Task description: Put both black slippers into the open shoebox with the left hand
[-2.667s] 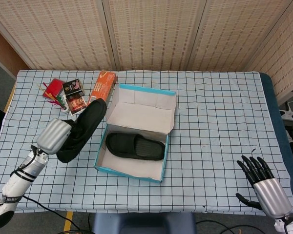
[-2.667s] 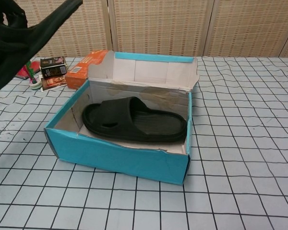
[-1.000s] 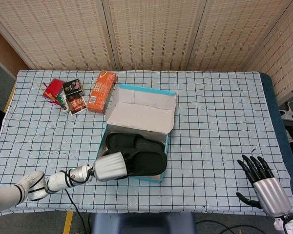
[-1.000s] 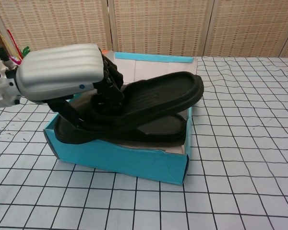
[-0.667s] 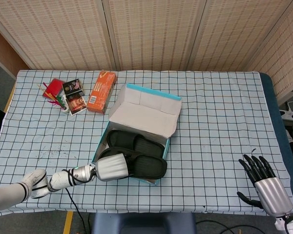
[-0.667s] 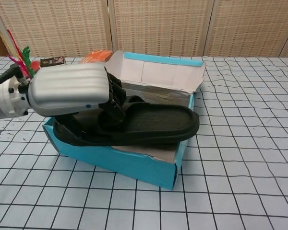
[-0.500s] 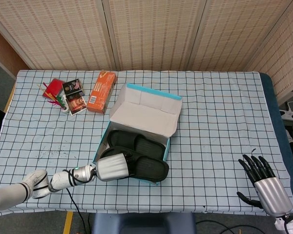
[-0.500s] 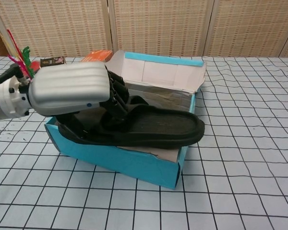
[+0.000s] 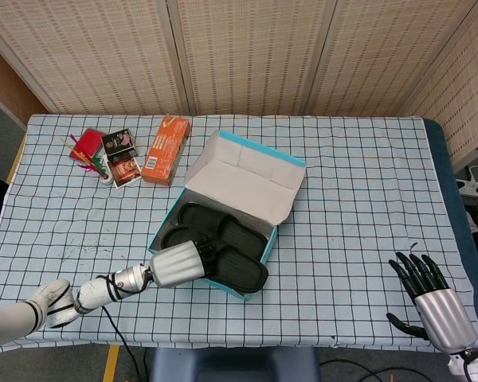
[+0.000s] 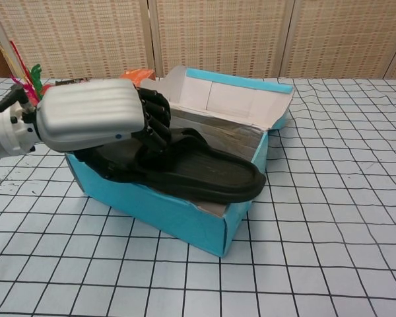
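Woven bamboo screens are standing behind a table [image 9: 358,183] covered with a blue-and-white checked cloth in the head view. On it, one open shoebox [image 9: 264,169] is now sitting turned, its lid end swung toward the right compared with half a second ago, when it was lying squarer to the table edge. Two black slippers are showing: one slipper [image 9: 223,227] is lying inside the box on the far side, and the second slipper [image 9: 243,270] is lying along the near side with its heel end poking past the box's near corner. One left hand [image 9: 178,265] is gripping the toe end of that second slipper, its dark fingers closed on it. One right hand [image 9: 430,306] is resting apart at the table's near right corner, fingers spread and holding nothing. One orange carton [image 9: 166,150] and a small cluster of packets [image 9: 111,157] are lying at the far left.

Seen from the chest camera, the left hand [image 10: 96,122] is filling the left side, fingers [image 10: 155,125] curled over the second slipper [image 10: 204,175], which is now sitting lower on the shoebox [image 10: 165,208] wall than before, its heel overhanging the near right corner. I cannot tell the other slipper apart beneath it.
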